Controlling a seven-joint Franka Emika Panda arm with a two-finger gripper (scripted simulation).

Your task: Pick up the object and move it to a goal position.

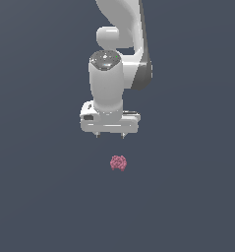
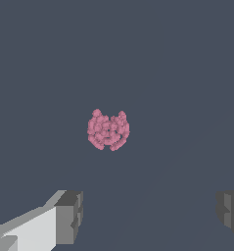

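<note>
The white Panda gripper (image 1: 109, 136) hangs with its grey-tipped fingers (image 2: 68, 216) spread wide and empty. The tiny pinkish-red lumpy raspberry-like object (image 1: 118, 163) sits on the plain dark grey floor (image 1: 35, 197) just below it, untouched. It looks light, bumpy and probably squishy, so pinching gently across its middle seems safest.

one raspberry-like object (image 1: 118, 163), one arm (image 1: 114, 64)

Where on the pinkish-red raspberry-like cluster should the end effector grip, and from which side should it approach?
Grip the raspberry-like cluster across its rounded middle, coming straight down from above. It is small, lumpy and roughly round, with no handle, and it lies alone on the flat surface. The open end effector spreads wider than it, so a top-down pinch probably suits best.
</note>
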